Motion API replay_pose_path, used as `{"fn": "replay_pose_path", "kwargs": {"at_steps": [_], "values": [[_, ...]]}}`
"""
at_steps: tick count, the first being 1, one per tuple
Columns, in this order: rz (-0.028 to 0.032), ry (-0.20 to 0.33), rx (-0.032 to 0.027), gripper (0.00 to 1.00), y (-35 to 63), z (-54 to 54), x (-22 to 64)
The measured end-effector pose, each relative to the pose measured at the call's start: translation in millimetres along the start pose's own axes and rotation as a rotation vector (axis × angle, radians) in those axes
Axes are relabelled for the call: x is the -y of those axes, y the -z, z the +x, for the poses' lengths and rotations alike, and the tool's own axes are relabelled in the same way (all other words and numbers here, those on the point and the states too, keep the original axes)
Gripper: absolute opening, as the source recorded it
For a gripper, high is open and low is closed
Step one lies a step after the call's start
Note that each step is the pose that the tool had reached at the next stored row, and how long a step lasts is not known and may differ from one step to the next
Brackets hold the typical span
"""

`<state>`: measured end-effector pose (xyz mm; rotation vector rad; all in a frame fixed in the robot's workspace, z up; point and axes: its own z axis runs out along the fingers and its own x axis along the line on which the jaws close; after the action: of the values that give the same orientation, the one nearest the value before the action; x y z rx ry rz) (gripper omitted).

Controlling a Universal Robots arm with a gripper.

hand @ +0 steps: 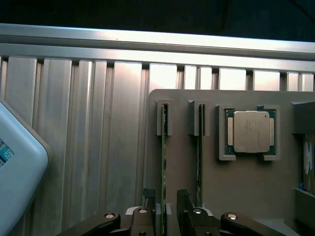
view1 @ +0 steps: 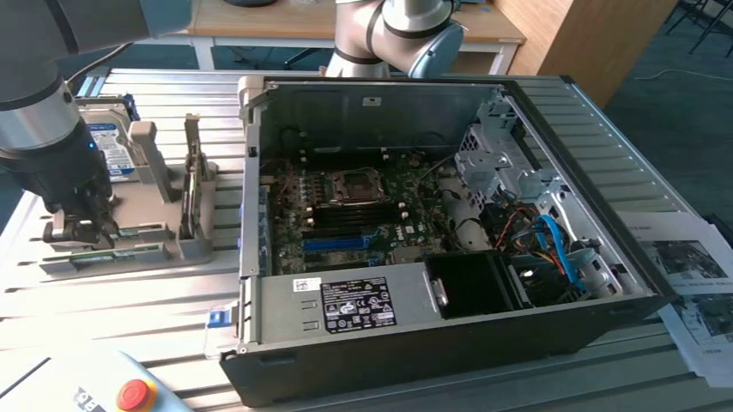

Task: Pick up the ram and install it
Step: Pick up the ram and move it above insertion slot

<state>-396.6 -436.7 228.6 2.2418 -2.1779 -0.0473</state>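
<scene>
Two rams stand on edge in slots of a grey holder (hand: 246, 196). Seen from the wrist, they are thin green strips. My gripper (hand: 165, 212) is open and low over the holder, its dark fingers (hand: 149, 209) on either side of one ram (hand: 164, 157) without pinching it. The second ram (hand: 200, 157) stands in the neighbouring slot, outside the fingers. In the exterior view my gripper (view1: 78, 233) hangs over the holder (view1: 172, 249) at the exterior view's left, where a green ram edge (view1: 137, 254) shows. The open computer case (view1: 435, 257) lies beside it with its motherboard (view1: 343, 215) exposed.
A square silver processor (hand: 251, 130) sits in a pocket of the holder beside the rams. A hard drive (view1: 106, 146) with a blue-and-white label stands at the holder's far end. A white pendant (view1: 81, 386) with a red button lies near the table's front. Papers (view1: 699, 275) lie at the exterior view's right.
</scene>
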Motion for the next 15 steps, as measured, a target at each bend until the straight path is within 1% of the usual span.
{"fn": "replay_pose_path", "kwargs": {"at_steps": [2, 7, 11, 15], "values": [[-0.0001, 0.008, -0.0002, 0.31, 0.0, 0.0, 0.0], [-0.0002, 0.010, -0.0003, 0.31, 0.0, 0.0, 0.0], [-0.0004, 0.037, -0.0011, 0.31, -0.2, -0.1, 0.5], [-0.0005, 0.037, -0.0012, 0.31, -0.5, 0.0, 0.6]]}}
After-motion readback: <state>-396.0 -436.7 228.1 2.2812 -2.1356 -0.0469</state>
